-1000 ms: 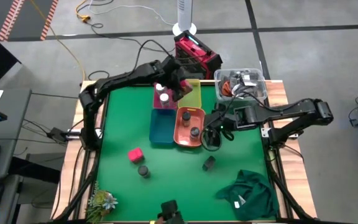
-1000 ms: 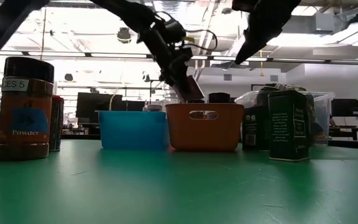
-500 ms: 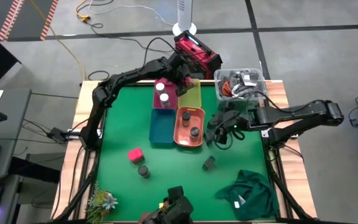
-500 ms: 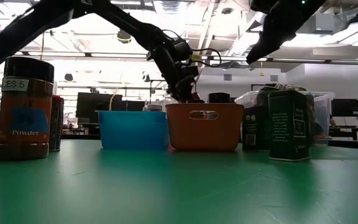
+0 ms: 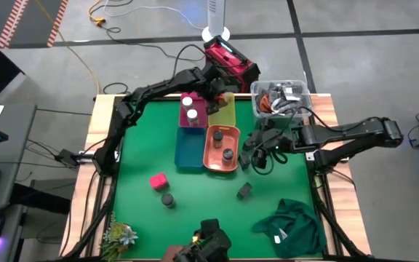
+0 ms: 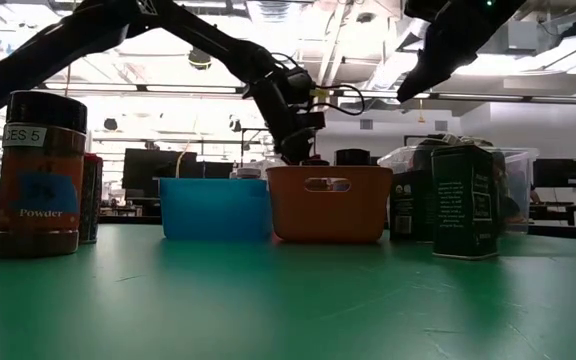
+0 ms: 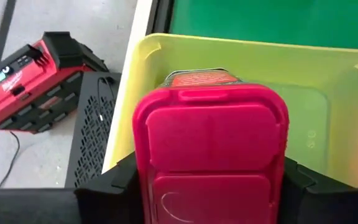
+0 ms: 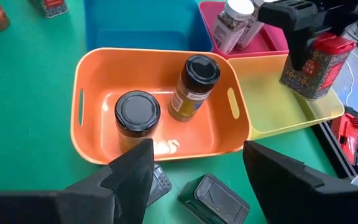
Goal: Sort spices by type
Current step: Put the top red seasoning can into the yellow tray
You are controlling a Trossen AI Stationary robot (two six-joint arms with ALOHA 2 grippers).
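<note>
My left gripper (image 5: 214,102) is over the yellow bin (image 5: 226,113) at the far side, shut on a red-lidded spice tin (image 7: 210,149). My right gripper (image 5: 257,154) hangs open just right of the orange bin (image 5: 211,149), which holds two dark-capped round jars (image 8: 192,87). White-capped jars (image 8: 235,22) stand in the pink bin (image 5: 182,122). On the green mat stand a pink-red block (image 5: 158,180), a dark round jar (image 5: 167,199) and a dark tin (image 5: 244,191). One more dark tin lies below my right gripper (image 8: 197,180). My left gripper pinches the tin at its red lid (image 7: 166,155), one finger (image 7: 114,183) on each of two opposite sides. It comes from above, pointing down. The tin (image 8: 316,65) hangs nearly upright inside the yellow bin; whether its base touches the floor I cannot tell.
A blue bin (image 5: 189,151) sits left of the orange one. A clear box of cables (image 5: 282,97) is at the far right corner, and a green cloth (image 5: 293,225) lies near right. A brown "Powder" jar (image 6: 38,175) stands close to the low camera.
My left gripper lowered the tin into the yellow bin, and the tilted tin came nearly upright. My right gripper shifted slightly toward the right edge, then kept still.
</note>
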